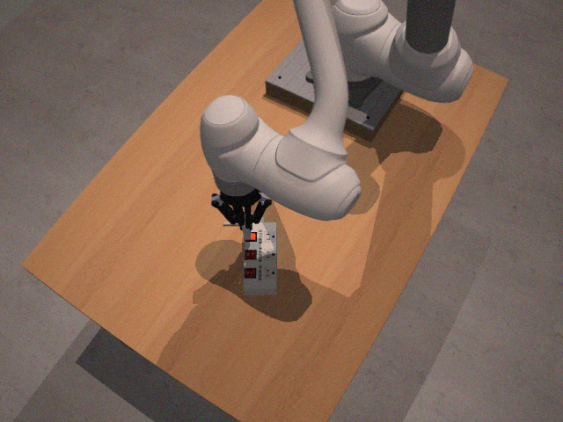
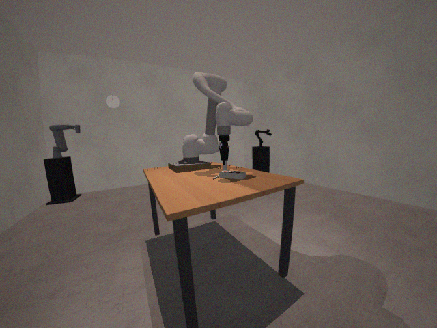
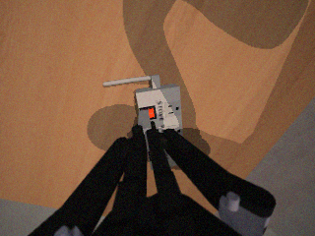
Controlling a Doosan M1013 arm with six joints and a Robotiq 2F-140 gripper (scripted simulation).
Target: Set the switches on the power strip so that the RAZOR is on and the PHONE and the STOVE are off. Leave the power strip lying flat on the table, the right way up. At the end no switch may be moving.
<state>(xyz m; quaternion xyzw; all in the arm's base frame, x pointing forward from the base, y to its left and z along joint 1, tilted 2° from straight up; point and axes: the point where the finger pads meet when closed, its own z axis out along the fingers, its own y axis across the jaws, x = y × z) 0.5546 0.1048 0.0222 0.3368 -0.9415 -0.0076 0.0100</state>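
The grey power strip (image 1: 266, 277) (image 2: 233, 174) (image 3: 169, 95) lies flat on the wooden table (image 1: 136, 181) (image 2: 197, 197), right way up. It has three red rocker switches in a row. The switch nearest its cable end (image 1: 251, 236) (image 3: 152, 113) glows bright orange. The middle switch (image 1: 250, 254) and the far switch (image 1: 249, 272) are dark red. The labels beside them are too small to read. My gripper (image 1: 246, 225) (image 2: 223, 161) (image 3: 145, 117) is shut and empty, fingertips pointing down just beside the lit switch at the cable end.
A short grey cable stub (image 1: 227, 223) (image 3: 125, 82) sticks out sideways from the strip's end. The arm's grey base plate (image 1: 290, 82) (image 2: 188, 166) sits at the table's back. Two other robots on black pedestals stand far off in the room.
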